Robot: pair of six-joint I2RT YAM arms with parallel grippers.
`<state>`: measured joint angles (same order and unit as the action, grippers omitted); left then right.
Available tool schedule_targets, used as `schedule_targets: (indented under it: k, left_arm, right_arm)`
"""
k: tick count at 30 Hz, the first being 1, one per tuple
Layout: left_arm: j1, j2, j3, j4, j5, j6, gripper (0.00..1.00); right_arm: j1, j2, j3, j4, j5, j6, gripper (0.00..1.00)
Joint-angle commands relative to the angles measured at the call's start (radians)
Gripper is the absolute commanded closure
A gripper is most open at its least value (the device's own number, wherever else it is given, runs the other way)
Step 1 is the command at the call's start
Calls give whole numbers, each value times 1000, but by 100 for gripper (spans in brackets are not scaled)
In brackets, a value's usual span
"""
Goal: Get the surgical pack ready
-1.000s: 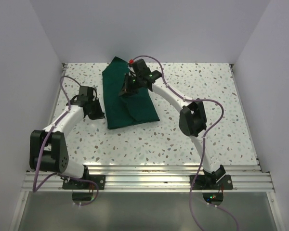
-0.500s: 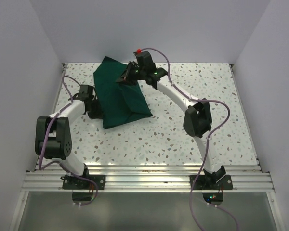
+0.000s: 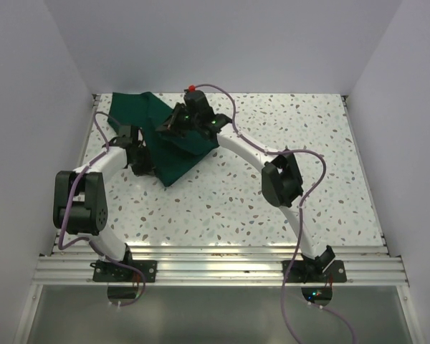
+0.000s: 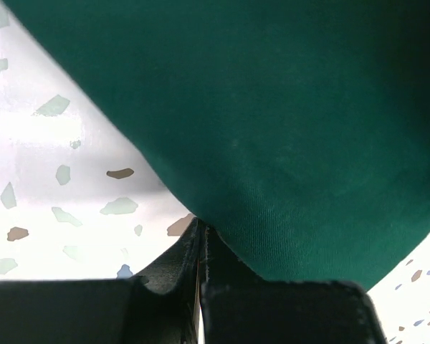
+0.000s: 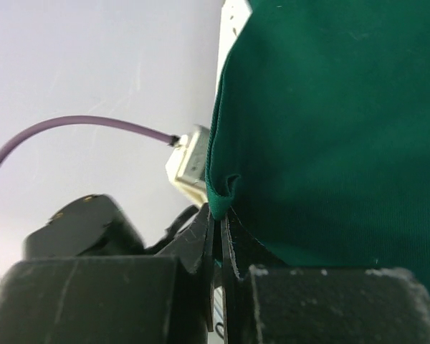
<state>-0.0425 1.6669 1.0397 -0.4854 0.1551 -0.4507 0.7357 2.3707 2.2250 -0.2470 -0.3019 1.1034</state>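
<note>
Far left on the speckled surface [image 3: 294, 136] is where the action is: the dark green cloth [image 3: 178, 161] sits bunched toward the far-left corner, and both arms have a piece of it. Down low at the cloth's left edge is the left gripper [image 3: 138, 155]. Its wrist camera shows the jaws pressed together with the hem nipped between the fingertips [image 4: 168, 269] and green fabric filling the upper right. Across from the other side comes the right gripper [image 3: 173, 123], over the cloth's middle and a little farther back. Its own camera shows the jaws clamped on a small puckered fold, with the sheet filling the right of that view. So that's 2 grips on 1 sheet, both sets of jaws biting fabric.

Now the geometry that matters. From above, the cloth runs on a diagonal: 1 flap lies flat toward the far-left corner and a point trails toward the near middle. The 2 grippers are near each other, the left one closer to the bases and the right one beyond it. The slack fabric lies between them and off to their right.

My read is that the sheet is only partly opened and nowhere near flat, so it's early in the job. Opening it calls for the right arm to carry its fold away rightward while the left anchors the hem. Pull unevenly and that thin pinch on the left could slip.
</note>
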Motion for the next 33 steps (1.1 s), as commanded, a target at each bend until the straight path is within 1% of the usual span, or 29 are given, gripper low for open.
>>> schedule_targets:
  k: [1,4,9,12,13,15,16,21,23,24,25,27,28,30,31,33]
  left_arm:
    - [0,-25,39,53,21,10,100]
    - [0,-21,36,57,26,6,100]
    - [0,-12,40,59,31,1,98]
    - [1,-21,37,51,24,4,89]
    - [0,-35,36,45,23,4,82]
    - [1,-53,26,38,11,4,75]
    - [1,-64,23,27,8,4,70]
    - [1,-139,5,-18,-17,1,64]
    - [3,-174,2,-45,-37,1,59]
    - [3,-185,2,-51,-38,3,58]
    - [4,-205,2,-62,-42,6,54]
    - [9,-217,22,-81,-55,18,49]
    - [22,-223,31,-99,-60,23,43]
    - [41,-228,59,-110,-43,32,40]
    - [68,-228,69,-120,-37,35,40]
    - [84,-231,92,-131,-34,38,41]
  right_arm:
    - [27,-16,18,60,-13,27,100]
    - [28,-7,-1,58,-22,26,100]
    - [42,39,30,25,-45,-2,100]
    - [50,70,59,-6,-54,-30,100]
    - [53,74,59,-8,-63,-31,100]
    - [54,91,70,-23,-78,-31,100]
    - [56,107,76,-31,-88,-33,100]
    - [70,130,90,-35,-97,-56,100]
    - [76,153,119,-41,-111,-65,94]
    - [76,165,133,-58,-118,-68,90]
    - [77,173,145,-64,-132,-69,78]
    - [77,180,168,-90,-161,-85,66]
    - [71,174,173,-106,-161,-108,54]
    - [59,136,173,-152,-152,-190,47]
    - [30,119,167,-167,-149,-213,44]
    - [-7,61,125,-181,-137,-257,44]
